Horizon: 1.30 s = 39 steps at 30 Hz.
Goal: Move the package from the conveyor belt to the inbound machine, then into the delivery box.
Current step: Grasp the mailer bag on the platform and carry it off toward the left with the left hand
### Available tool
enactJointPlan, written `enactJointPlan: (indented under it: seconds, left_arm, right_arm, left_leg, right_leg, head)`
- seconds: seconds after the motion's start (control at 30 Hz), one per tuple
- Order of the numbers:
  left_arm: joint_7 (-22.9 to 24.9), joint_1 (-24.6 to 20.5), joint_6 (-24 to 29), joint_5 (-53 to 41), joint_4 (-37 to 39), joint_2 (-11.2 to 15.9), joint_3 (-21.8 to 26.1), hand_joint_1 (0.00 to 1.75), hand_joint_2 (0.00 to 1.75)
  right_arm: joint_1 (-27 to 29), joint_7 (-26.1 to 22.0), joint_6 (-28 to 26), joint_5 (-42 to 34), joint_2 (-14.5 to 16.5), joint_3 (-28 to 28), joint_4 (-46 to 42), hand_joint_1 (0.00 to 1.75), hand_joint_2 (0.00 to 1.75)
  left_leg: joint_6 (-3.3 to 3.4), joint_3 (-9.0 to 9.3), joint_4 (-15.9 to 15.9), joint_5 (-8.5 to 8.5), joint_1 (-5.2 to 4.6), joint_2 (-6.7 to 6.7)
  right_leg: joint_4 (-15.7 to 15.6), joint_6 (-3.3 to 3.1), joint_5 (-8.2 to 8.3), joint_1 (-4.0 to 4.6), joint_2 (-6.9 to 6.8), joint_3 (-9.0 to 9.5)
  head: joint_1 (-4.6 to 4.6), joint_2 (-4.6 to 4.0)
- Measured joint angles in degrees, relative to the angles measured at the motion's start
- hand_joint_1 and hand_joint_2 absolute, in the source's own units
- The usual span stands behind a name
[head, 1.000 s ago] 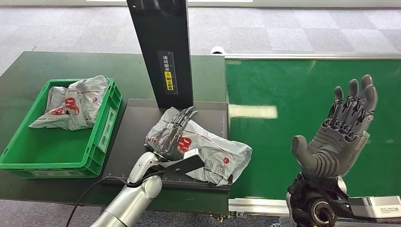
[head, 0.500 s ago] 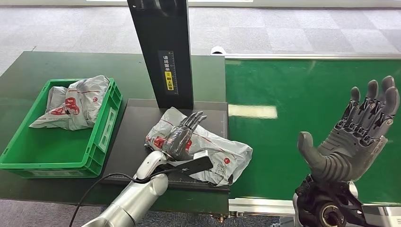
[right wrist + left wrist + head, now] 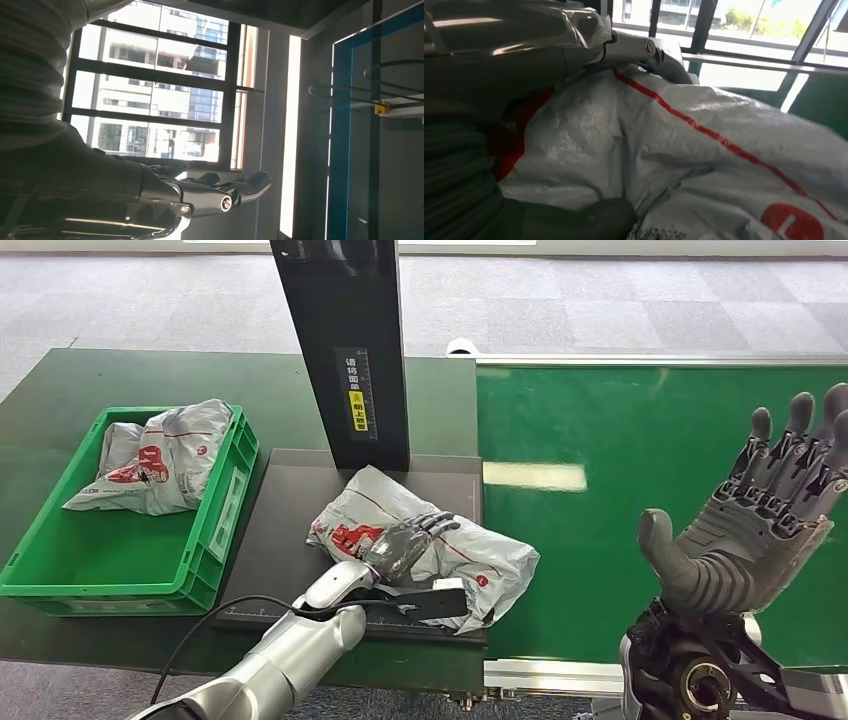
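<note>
Resting on the inbound machine for scanning, the package lies under the left hand, whose fingers drape over it (a firm clasp I cannot tell), while the right hand hovers spread and empty over the conveyor belt.

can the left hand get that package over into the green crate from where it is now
Probably yes. The left hand rests on the package on the dark platform, and the green crate sits right beside it on that arm's side, open-topped. Nothing stands between them; the black post is behind.
</note>
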Motion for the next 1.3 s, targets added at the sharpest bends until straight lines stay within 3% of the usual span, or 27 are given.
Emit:
enactJointPlan:
  seconds: [0.17, 0.97, 1.13, 1.3]
  left_arm:
    - [-1.8, -1.4, -3.6, 0.5, 3.2, -0.3, -0.7, 1.75, 1.75]
    - [-1.5, -2.6, -2.6, -0.1, 6.3, -1.1, -2.3, 1.75, 1.75]
    - [-1.8, -2.2, 2.0, 1.2, 6.3, -1.0, -2.1, 1.75, 1.75]
    - [-5.5, -1.1, 8.5, 7.5, 3.6, -0.1, 0.6, 1.75, 1.75]
  right_arm:
    - [-1.1, 0.0, -0.4, -0.5, 0.1, -0.2, 0.8, 0.0, 1.75]
    - [-1.1, 0.0, -0.5, -0.6, 0.6, -1.0, 1.4, 0.0, 1.75]
    - [-1.2, 0.0, -0.7, -0.6, 0.6, -1.2, 1.4, 0.0, 1.75]
    - [-1.3, 0.0, -1.0, -0.4, 0.6, -1.4, 1.6, 0.0, 1.75]
  left_leg:
    - [0.0, 0.14, 0.0, 0.0, -0.01, -0.03]
    - [0.01, 0.38, 0.0, -0.01, 0.0, -0.01]
    - [0.01, 0.38, 0.0, 0.0, 0.0, 0.0]
    - [0.02, 0.33, 0.0, 0.02, 0.01, 0.0]
  right_leg:
    - [0.0, 0.01, -0.01, -0.01, -0.04, 0.18]
    - [0.0, 0.0, -0.01, 0.02, -0.01, 0.38]
    - [0.0, 0.0, 0.0, 0.02, 0.0, 0.37]
    - [0.0, 0.0, 0.0, 0.02, 0.0, 0.3]
  head:
    - [0.02, 0.0]
    - [0.02, 0.0]
    - [0.01, 0.0]
    - [0.01, 0.0]
